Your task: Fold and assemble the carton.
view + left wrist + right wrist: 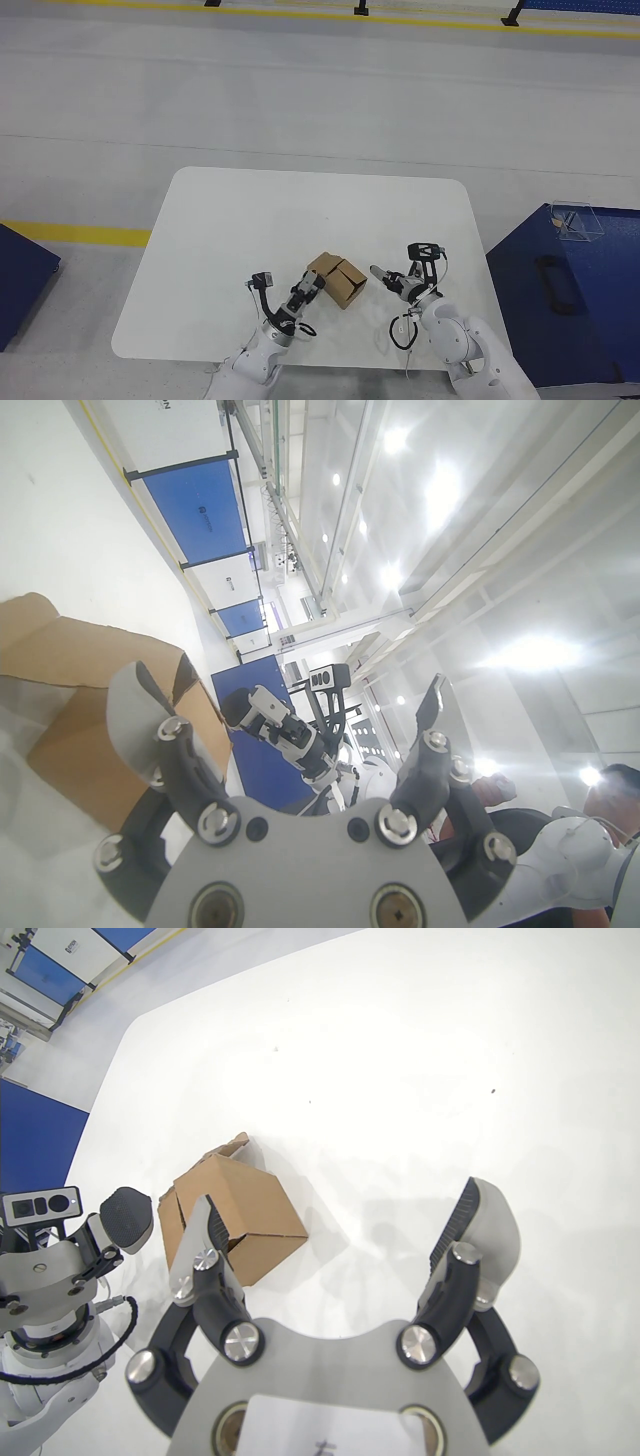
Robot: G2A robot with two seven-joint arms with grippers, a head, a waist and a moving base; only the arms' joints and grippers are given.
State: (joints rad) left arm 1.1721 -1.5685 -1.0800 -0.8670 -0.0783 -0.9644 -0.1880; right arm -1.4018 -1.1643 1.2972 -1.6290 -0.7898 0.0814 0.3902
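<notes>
We log the carton [336, 278] on the white table [300, 210], in the near half, a little right of the middle and between the two grippers. It is brown cardboard, already stood up into a box shape. From above we see a seam across its upper face where two flaps meet. In the right wrist view, the face turned toward the right arm has its flaps folded in with a thin line between them. The left face shows a dark gap between flaps, and at the far edge one flap [232, 1144] sticks out loose.

The left gripper [310, 287] sits at the carton's near-left corner. Its claw is spread wide, with nothing between the fingers. One finger pad [126, 1223] is just beside the carton's left face; we cannot tell whether it touches. The other finger points away from the box, up into the room.

The right gripper [340, 1193] is just right of the carton, over bare table. Its claw is also spread wide and holds nothing. In its own wrist view, the finger [195, 1238] nearer the carton lies in front of the box's near corner; we cannot confirm contact. The other finger is off to the right, over the tabletop.

Right of the table stands a blue cabinet [560, 300] with a small clear container [572, 222] on top. A yellow floor line [75, 234] runs left of the table.
</notes>
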